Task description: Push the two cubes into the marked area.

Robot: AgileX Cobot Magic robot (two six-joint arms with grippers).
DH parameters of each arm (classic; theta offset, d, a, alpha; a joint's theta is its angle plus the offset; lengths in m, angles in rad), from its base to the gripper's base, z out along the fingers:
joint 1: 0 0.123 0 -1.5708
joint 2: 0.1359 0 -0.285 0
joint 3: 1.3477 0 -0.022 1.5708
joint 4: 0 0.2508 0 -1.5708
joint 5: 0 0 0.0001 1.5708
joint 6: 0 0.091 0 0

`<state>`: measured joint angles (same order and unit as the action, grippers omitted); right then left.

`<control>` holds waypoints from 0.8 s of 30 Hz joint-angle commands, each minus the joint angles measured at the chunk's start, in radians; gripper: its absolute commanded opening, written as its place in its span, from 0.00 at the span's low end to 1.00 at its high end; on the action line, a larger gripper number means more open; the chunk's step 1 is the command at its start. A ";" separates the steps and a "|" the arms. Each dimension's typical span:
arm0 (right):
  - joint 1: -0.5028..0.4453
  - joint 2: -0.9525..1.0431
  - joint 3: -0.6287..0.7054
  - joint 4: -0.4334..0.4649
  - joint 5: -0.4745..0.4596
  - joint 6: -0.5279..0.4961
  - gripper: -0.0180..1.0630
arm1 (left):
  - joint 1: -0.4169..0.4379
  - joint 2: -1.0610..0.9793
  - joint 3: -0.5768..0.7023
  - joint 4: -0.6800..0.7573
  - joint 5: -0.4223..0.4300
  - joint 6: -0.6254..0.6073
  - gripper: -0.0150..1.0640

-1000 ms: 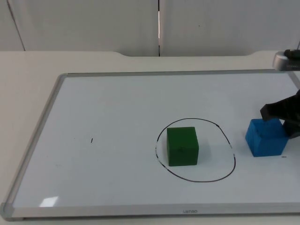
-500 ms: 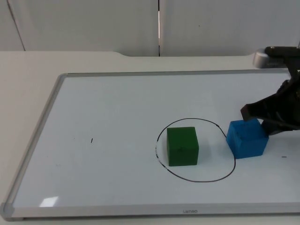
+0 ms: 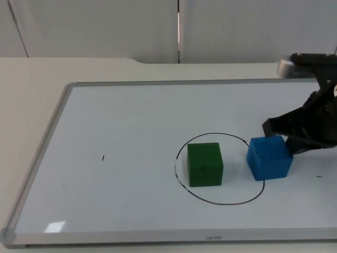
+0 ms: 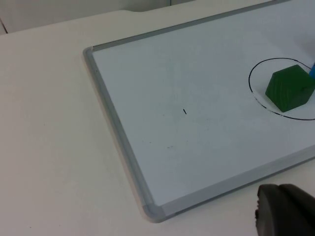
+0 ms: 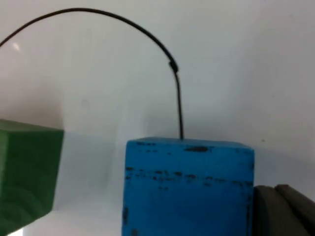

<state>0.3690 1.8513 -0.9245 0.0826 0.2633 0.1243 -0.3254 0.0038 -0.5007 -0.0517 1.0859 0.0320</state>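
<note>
White bench (image 3: 31, 79) carries a whiteboard (image 3: 131, 121) with a drawn circle (image 3: 210, 200). Right gripper (image 3: 287, 132) touches the blue cube (image 3: 269, 157), which straddles the circle's line; the gripper is shut. Green cube (image 3: 205, 164) sits inside the circle.

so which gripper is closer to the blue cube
Right. The right gripper sits against the blue cube at its far right side. The left gripper waits off the whiteboard, far from it.
</note>
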 commanded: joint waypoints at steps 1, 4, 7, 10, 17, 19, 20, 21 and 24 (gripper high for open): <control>0.012 -0.003 0.006 0.010 -0.016 0.006 0.02 | 0.003 -0.004 0.006 -0.005 -0.010 -0.002 0.01; 0.019 -0.003 0.006 0.010 -0.018 0.016 0.02 | 0.003 -0.004 0.006 -0.005 -0.010 -0.002 0.01; 0.025 -0.003 0.006 0.010 -0.018 0.020 0.02 | 0.003 -0.004 0.006 -0.005 -0.010 -0.002 0.01; 0.027 -0.003 0.006 0.025 -0.018 0.020 0.02 | 0.003 -0.004 0.006 -0.005 -0.010 -0.002 0.01; 0.027 -0.003 0.006 0.032 -0.018 0.021 0.02 | 0.003 -0.004 0.006 -0.005 -0.010 -0.002 0.01; 0.027 -0.003 0.006 0.036 -0.018 0.021 0.02 | 0.003 -0.004 0.006 -0.005 -0.010 -0.002 0.01; 0.027 -0.003 0.006 0.035 -0.016 0.021 0.02 | 0.003 -0.004 0.006 -0.005 -0.010 -0.002 0.01; 0.027 -0.003 0.006 0.035 -0.016 0.021 0.02 | 0.003 -0.004 0.006 -0.005 -0.010 -0.002 0.01; 0.027 -0.003 0.006 0.037 -0.016 0.025 0.02 | 0.003 -0.004 0.006 -0.005 -0.010 -0.002 0.01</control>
<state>0.3894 1.8513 -0.9245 0.1125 0.2591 0.1419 -0.3254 0.0038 -0.5007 -0.0517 1.0859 0.0320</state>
